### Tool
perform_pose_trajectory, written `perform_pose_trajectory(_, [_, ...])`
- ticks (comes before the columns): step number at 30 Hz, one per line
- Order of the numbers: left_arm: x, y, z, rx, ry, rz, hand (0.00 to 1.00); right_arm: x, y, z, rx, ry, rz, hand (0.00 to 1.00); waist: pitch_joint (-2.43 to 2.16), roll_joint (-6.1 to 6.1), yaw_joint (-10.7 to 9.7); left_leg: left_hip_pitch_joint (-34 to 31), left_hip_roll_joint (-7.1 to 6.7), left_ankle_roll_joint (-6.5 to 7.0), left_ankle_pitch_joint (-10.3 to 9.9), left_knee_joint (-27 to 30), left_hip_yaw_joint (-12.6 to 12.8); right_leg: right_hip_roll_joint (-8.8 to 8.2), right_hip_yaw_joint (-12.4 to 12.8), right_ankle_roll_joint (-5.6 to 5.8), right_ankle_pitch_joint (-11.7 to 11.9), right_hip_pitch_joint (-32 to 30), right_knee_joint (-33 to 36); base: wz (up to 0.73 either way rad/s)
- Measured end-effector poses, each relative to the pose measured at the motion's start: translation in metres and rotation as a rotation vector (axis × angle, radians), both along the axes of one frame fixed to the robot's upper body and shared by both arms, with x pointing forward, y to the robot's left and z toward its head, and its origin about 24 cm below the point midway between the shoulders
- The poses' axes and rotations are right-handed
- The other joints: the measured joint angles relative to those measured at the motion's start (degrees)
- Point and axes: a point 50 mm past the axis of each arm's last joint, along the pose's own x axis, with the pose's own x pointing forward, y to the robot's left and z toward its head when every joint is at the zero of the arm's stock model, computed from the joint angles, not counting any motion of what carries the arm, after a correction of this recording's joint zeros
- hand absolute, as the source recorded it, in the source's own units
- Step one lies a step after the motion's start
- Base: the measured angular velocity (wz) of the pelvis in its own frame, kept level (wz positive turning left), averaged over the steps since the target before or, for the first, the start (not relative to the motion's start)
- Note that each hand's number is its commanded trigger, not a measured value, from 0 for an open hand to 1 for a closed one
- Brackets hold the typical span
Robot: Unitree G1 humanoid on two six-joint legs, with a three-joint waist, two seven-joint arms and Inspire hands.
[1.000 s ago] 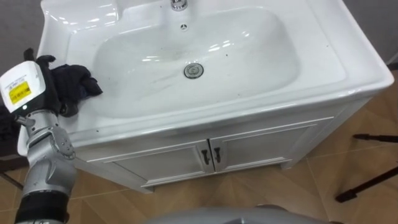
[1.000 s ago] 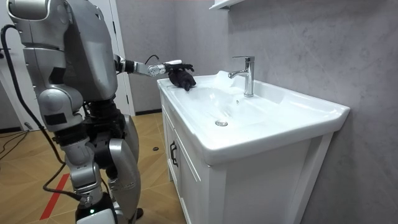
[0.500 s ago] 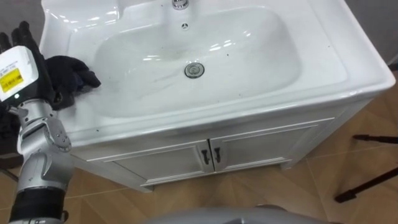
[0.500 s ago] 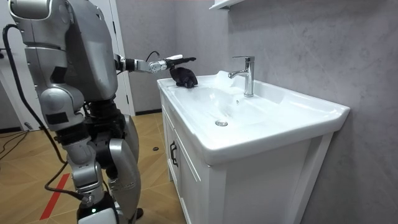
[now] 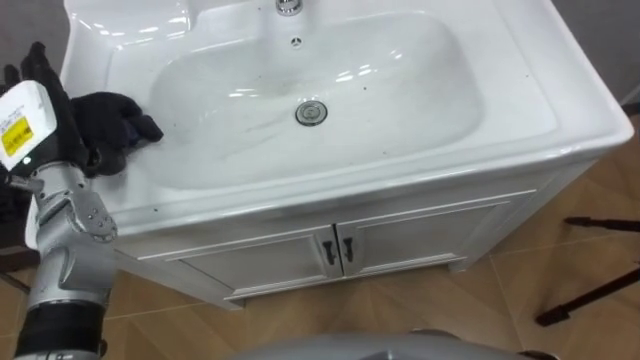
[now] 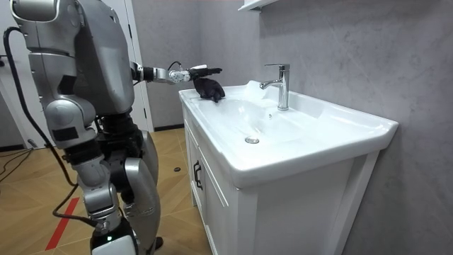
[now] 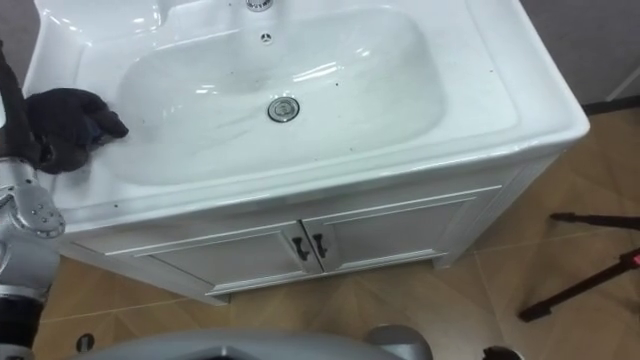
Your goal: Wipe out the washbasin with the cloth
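Observation:
A crumpled black cloth (image 5: 108, 120) lies on the white basin's (image 5: 400, 100) left rim, just outside the bowl. My left hand (image 5: 45, 90) hovers at the rim's outer left edge beside the cloth, fingers straight and open. In the room view the left hand (image 6: 192, 71) hangs slightly above the cloth (image 6: 209, 88) without holding it. The bowl shows faint dark streaks and specks around the drain (image 5: 311, 113).
The chrome tap (image 6: 282, 85) stands at the back middle of the basin. Below it is a white cabinet with two doors (image 5: 340, 250). A dark tripod's legs (image 5: 590, 290) lie on the wooden floor to the right. I stand in front of the basin's middle.
My left hand was resting on the cloth a second ago; it has lifted slightly and opened. The cloth stays on the rim.

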Motion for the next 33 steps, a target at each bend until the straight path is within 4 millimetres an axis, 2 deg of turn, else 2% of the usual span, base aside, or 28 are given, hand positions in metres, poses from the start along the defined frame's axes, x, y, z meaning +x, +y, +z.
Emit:
perform_pose_trajectory(2, [0.002,-0.002,0.003,-0.119,-0.052,0.015,0.0,0.0,0.0,0.0,-0.001,0.001,-0.001,0.0,0.02,-0.06,-0.1,0.0,0.0,0.0,0.0,0.1,0.0,-0.05,-0.1,0.0,0.0,-0.1,0.0,0.02])
perform_pose_trajectory(7, [0.012,-0.012,0.029,-0.383,-0.268,-0.007,0.0,0.001,0.0,0.0,-0.002,-0.006,0.0,0.0,0.18,-0.29,0.6,0.1,0.0,0.0,0.0,0.2,-0.1,-0.03,0.0,0.0,0.0,0.1,0.1,0.0])
perform_pose_trajectory(9, [0.018,-0.013,0.04,-0.47,-0.347,-0.015,0.0,0.0,0.0,0.0,-0.004,-0.004,-0.001,0.0,0.47,-0.66,1.1,0.2,0.04,0.0,0.0,0.1,0.0,0.03,0.1,-0.02,0.0,0.0,0.2,-0.02])
perform_pose_trajectory(15, [0.019,-0.011,0.048,-0.661,-0.457,0.01,0.0,-0.004,0.0,0.0,-0.003,-0.003,-0.001,0.0,0.56,-1.45,1.5,0.2,0.03,0.0,0.0,0.1,0.0,0.06,0.2,-0.08,-0.2,-0.3,0.1,0.0])
perform_pose_trajectory(21, [0.016,-0.003,0.05,-0.691,-0.493,0.048,0.0,-0.012,0.0,0.0,-0.005,0.005,-0.003,0.0,0.04,-2.77,2.6,0.1,0.02,0.0,0.0,0.1,0.0,0.06,0.2,-0.07,-0.2,-0.1,0.0,0.0])
perform_pose_trajectory(24, [0.016,-0.002,0.05,-0.685,-0.498,0.064,0.0,-0.015,0.0,0.001,-0.006,0.006,-0.003,0.0,0.03,-2.93,2.8,0.1,-0.01,0.0,0.0,0.1,0.0,0.03,0.2,-0.04,-0.2,-0.1,0.0,0.0])
perform_pose_trajectory(26, [0.015,-0.001,0.049,-0.672,-0.503,0.085,0.0,-0.016,0.0,0.001,-0.005,0.008,-0.002,0.0,0.06,-2.55,3.1,0.2,-0.02,0.0,0.0,0.0,0.0,0.0,0.1,-0.03,-0.2,0.2,0.0,0.0])
perform_pose_trajectory(29, [0.013,0.001,0.05,-0.663,-0.517,0.11,0.0,-0.017,0.0,0.001,-0.005,0.007,0.0,0.0,0.49,-1.67,3.1,0.8,-0.01,0.0,0.0,0.0,-0.1,0.03,0.1,-0.03,-0.2,0.9,-0.1,0.0])
perform_pose_trajectory(33, [0.007,0.015,0.057,-0.634,-0.584,0.193,0.0,-0.016,0.0,0.001,-0.005,0.004,0.002,0.0,0.28,-0.84,3.0,0.9,-0.01,0.0,0.0,0.1,-0.1,0.08,0.4,-0.09,-0.3,0.7,0.0,-0.01])
